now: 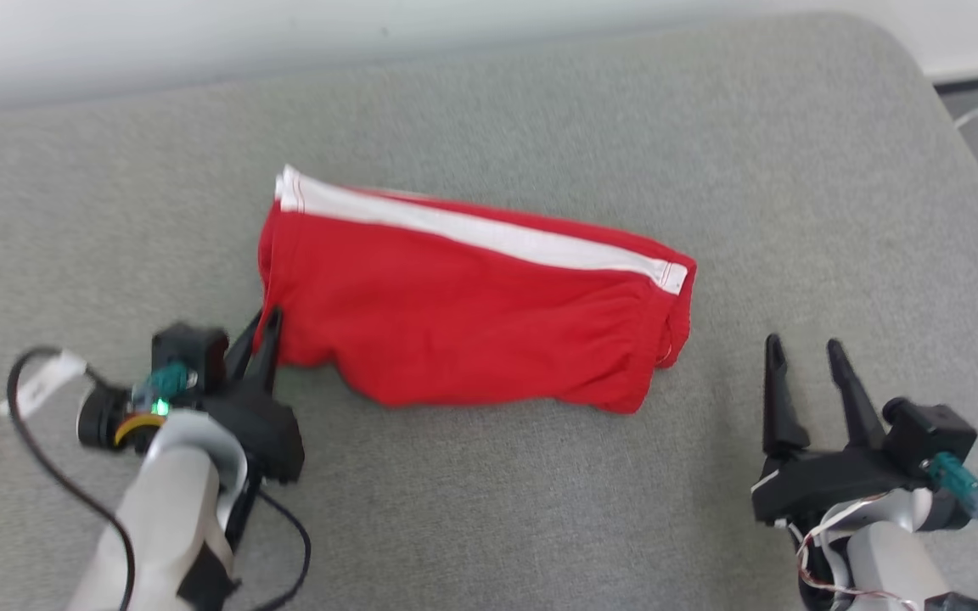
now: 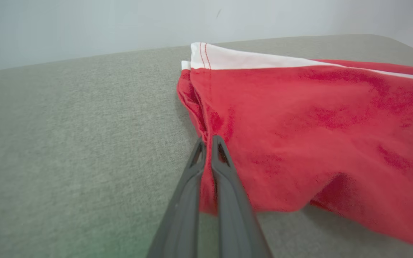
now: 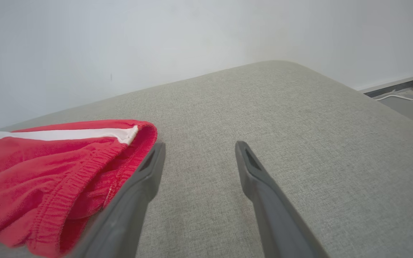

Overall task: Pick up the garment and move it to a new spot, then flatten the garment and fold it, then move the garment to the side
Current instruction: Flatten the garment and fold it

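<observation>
cushion (image 1: 540,509): grey, under shorts | shorts (image 1: 472,314): red w/ white stripe, lying mid-cushion | L gripper (image 1: 264,327): at shorts' left edge, fingers clamped on red cloth | R gripper (image 1: 803,344): near shorts' waistband end, fingers apart, clear of cloth

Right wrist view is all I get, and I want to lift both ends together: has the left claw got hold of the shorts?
Observer: Yes. The left claw is shut on the shorts, with red cloth pinched between its fingers.
Operator: Which part of them?
Observer: The edge of the leg end, near the corner closest to the robot, opposite the waistband.
Operator: Is my right claw touching cloth?
Observer: No. In the head view the right claw stands open, with bare cushion between it and the shorts.
</observation>
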Robot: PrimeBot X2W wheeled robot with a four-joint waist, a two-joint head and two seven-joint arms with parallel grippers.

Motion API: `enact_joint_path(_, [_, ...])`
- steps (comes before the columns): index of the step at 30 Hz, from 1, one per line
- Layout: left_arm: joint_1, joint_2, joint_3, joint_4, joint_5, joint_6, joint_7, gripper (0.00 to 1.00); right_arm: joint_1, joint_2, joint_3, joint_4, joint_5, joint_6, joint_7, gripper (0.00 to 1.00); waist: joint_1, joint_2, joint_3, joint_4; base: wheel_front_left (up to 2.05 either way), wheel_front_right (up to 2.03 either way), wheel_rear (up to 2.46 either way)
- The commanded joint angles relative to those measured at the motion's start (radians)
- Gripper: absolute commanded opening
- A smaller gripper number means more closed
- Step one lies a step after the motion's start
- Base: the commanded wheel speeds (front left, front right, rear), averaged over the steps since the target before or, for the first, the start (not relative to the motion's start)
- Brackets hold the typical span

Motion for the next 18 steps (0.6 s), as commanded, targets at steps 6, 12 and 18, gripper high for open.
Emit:
enact_joint_path(6, [0.159,-0.019,0.068,-0.115,-0.039,0.051,-0.001,0.00,0.047,0.007,0.026,0.026,0.010,-0.001,-0.001,1.00,0.0000,0.0001,-0.114,0.064,0.00,0.00,0.00])
enact_joint_path(12, [0.281,-0.039,0.097,-0.202,-0.053,0.077,-0.001,0.00,0.075,-0.012,0.040,0.045,0.011,-0.001,-0.001,1.00,0.0000,0.0001,-0.163,0.117,0.00,0.00,0.00])
enact_joint_path(18, [0.366,-0.047,0.095,-0.255,-0.064,0.092,-0.001,0.00,0.090,-0.024,0.052,0.050,0.013,-0.001,-0.001,1.00,0.0000,0.0001,-0.174,0.164,0.00,0.00,0.00])
